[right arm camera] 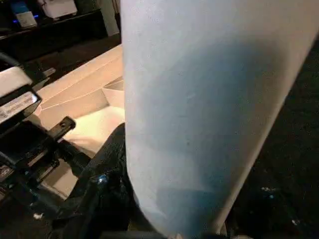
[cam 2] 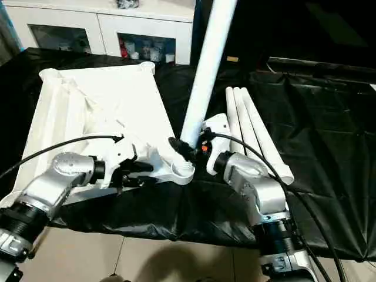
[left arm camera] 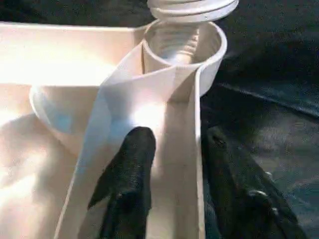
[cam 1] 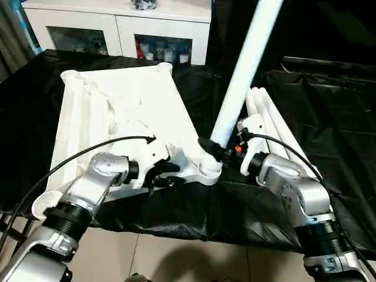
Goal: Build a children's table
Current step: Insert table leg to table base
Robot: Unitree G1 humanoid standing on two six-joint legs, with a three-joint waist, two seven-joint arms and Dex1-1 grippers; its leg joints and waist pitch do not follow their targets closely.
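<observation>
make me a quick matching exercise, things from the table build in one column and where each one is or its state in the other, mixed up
Things
1. raised leg
2. spare legs
3. tabletop
4. cabinet

Places or states
A. lying side by side on the black cloth
B. underside up, rim between the left pincer's fingers
C. behind the work surface, glass doors
D. standing tilted over a corner socket, held by the right pincer

Pairs: 1-D, 2-A, 3-B, 4-C

tabletop (cam 1: 123, 111): ribs up | leg (cam 1: 244, 73): upright over corner socket (cam 1: 207, 167) | spare legs (cam 2: 252, 126): beside
</observation>
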